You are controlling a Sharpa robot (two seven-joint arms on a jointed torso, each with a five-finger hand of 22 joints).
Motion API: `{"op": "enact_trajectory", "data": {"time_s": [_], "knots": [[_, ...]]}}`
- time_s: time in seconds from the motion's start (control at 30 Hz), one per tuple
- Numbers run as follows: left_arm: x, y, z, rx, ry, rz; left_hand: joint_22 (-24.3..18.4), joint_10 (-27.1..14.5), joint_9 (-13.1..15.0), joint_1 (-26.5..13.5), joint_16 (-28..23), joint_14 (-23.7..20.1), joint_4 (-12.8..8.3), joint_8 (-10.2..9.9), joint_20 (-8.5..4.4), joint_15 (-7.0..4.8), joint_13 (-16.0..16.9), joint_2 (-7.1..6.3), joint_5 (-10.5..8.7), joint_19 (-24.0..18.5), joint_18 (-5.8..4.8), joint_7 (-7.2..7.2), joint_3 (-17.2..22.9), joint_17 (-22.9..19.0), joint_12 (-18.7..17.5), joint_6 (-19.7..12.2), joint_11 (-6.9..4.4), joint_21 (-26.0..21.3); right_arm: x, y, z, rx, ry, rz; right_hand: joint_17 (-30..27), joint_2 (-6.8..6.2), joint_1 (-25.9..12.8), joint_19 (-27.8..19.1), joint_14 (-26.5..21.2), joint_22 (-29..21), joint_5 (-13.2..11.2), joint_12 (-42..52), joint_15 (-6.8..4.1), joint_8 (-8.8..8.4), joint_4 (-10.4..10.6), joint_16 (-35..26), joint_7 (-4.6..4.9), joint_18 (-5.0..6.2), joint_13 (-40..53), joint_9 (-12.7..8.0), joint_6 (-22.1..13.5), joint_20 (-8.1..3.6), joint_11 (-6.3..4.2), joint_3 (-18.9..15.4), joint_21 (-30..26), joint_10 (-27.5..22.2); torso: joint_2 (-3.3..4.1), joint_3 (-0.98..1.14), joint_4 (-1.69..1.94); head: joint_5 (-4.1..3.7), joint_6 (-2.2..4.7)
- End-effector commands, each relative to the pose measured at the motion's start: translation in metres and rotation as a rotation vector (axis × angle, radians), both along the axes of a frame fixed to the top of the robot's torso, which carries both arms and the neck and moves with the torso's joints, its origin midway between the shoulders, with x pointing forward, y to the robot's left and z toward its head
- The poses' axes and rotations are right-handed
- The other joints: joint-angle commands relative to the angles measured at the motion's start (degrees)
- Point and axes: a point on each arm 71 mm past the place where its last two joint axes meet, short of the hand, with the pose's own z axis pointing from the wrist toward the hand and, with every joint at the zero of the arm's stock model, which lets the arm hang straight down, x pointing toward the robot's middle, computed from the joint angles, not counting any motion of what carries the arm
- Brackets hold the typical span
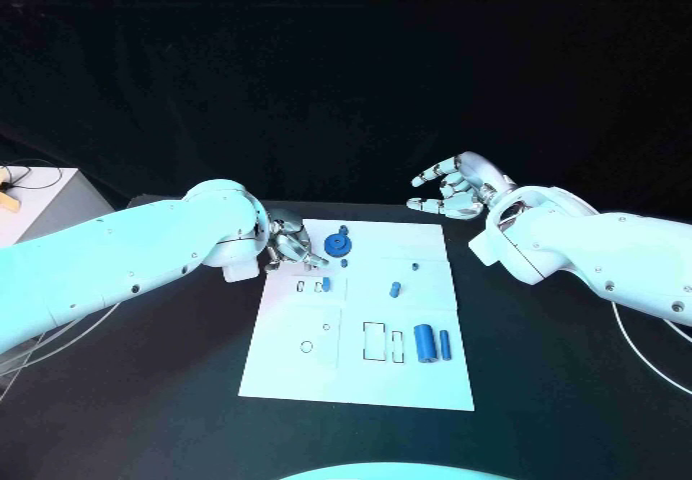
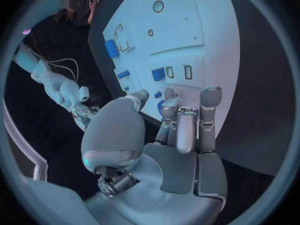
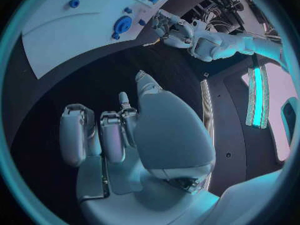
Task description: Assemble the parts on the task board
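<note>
Board: flat white rectangular task board (image 1: 361, 340) at the table's middle, printed with dark outlines.
Parts: small blue plastic parts (image 1: 424, 342) lying on it, 1 round.
Left hand (image 1: 289, 244): at the board's far corner, fingers curled, hold unclear.
Right hand (image 1: 459, 187): off the board, fingers curled, holding nothing.

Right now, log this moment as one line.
left hand: over task board far-left corner, holding nothing seen | right hand: fingers curled, raised off board | blue round part: on board

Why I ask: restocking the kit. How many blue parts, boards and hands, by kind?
Round blue disc: 1
Long blue cylinders: 2
Small blue pieces: 5
Task board: 1
Hands, left hand and right hand: 2
Total: 11
</note>
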Motion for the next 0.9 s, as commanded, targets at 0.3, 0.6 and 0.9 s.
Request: {"op": "enact_trajectory", "data": {"time_s": [0.3,0.6,0.9], "knots": [[0.001,-0.011,-0.006,0.118,0.026,-0.060,-0.05,-0.68,0.17,-0.87,-0.20,0.96,0.01,0.32,0.17,0.04,-0.29,0.08,-0.09,-0.38,-0.87,0.10,-0.38,0.82,-0.28,-0.52,-0.09,-0.02,0.001,0.002,0.000,0.007,0.013,0.012,10.23,-0.13,-0.20,0.57,4.84,6.19,0.35,-0.37,0.14,0.19,0.19,-0.22,0.09,0.75,4.62,-0.01,0.08,-0.08,-0.02,0.22,-0.25,-0.52,0.20,-0.09,-0.08,-0.15,-0.18],[0.001,-0.018,-0.007,0.107,0.039,-0.065,-0.26,-1.01,0.22,-0.94,-0.25,0.92,0.00,0.35,0.18,0.04,-0.74,0.19,-0.08,-0.52,-0.84,0.10,-0.41,0.71,-0.56,-0.56,-0.09,-0.12,0.000,0.004,0.000,0.007,0.020,0.012,10.25,-0.12,-0.32,0.58,4.85,6.20,0.38,-0.36,0.15,0.18,0.24,-0.21,0.09,0.75,4.63,-0.02,0.05,-0.09,-0.01,0.21,-0.25,-0.51,0.18,-0.09,-0.01,-0.26,-0.65],[0.000,-0.025,-0.009,0.096,0.059,-0.079,-0.22,-1.10,0.28,-1.02,-0.19,0.96,0.00,0.38,0.19,0.04,-0.83,0.24,-0.08,-0.51,-0.84,0.10,-0.46,0.83,-0.61,-0.59,-0.09,-0.10,0.000,0.006,-0.001,0.007,0.027,0.016,10.19,-0.10,-0.42,0.55,4.83,6.16,0.41,-0.38,0.15,0.18,0.28,-0.24,0.10,0.76,4.60,-0.02,0.04,-0.09,-0.01,0.19,-0.30,-0.53,0.23,-0.11,0.02,-0.51,-1.09]]}}
